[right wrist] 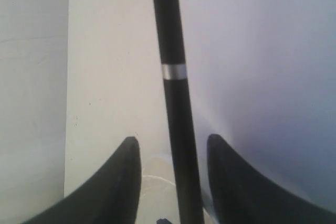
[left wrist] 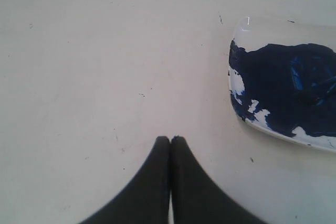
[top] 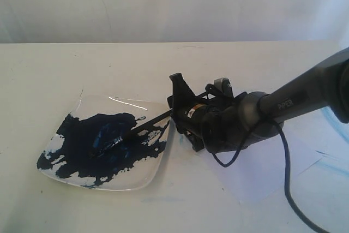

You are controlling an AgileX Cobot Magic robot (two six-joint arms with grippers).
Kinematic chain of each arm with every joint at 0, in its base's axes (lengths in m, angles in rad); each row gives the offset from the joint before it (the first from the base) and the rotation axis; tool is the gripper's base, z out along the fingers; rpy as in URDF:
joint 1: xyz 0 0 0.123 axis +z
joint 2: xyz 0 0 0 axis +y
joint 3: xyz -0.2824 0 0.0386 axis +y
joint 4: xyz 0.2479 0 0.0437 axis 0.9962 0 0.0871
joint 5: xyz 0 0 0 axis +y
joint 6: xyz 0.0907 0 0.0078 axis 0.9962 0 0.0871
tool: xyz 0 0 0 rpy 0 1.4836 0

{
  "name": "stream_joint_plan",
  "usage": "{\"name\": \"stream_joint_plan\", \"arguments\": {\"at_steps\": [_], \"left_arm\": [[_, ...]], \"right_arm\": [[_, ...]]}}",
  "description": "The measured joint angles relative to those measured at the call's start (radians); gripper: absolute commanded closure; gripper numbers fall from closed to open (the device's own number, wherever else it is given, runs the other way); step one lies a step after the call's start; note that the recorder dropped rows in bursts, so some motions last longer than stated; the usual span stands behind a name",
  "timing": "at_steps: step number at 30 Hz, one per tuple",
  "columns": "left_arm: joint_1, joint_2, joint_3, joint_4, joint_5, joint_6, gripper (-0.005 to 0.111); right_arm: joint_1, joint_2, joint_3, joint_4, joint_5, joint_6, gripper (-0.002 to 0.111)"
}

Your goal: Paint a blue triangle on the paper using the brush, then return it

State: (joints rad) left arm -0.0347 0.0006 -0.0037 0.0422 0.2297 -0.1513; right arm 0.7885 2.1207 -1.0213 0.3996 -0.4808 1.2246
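The brush (top: 139, 129) lies slanted with its dark bristle tip in the blue paint on the square plate (top: 98, 105). Its black handle runs back between the fingers of my right gripper (top: 180, 113). In the right wrist view the brush (right wrist: 176, 103), with its silver band, passes between the open right gripper (right wrist: 174, 139) with a gap on each side. The paper (top: 256, 175) lies on the table under the right arm. I cannot make out the blue triangle; only thin blue strokes (top: 330, 156) show past the arm. My left gripper (left wrist: 170, 139) is shut and empty over bare table.
In the left wrist view, the paint-smeared plate (left wrist: 247, 30) lies a short way from the left gripper. A black cable (top: 286, 184) hangs from the right arm across the paper. A pale wall stands behind the white table (top: 82, 64).
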Motion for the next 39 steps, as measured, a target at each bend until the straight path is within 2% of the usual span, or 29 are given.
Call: {"name": "stream_joint_plan", "arguments": {"at_steps": [25,39], "left_arm": [[0.0,0.0,0.0,0.0,0.0,0.0,0.107],[0.0,0.0,0.0,0.0,0.0,0.0,0.107]], "right_arm": [[-0.004,0.0,-0.004,0.002,0.023,-0.002,0.105],[-0.004,0.0,-0.004,0.002,0.025,-0.002,0.106]]}}
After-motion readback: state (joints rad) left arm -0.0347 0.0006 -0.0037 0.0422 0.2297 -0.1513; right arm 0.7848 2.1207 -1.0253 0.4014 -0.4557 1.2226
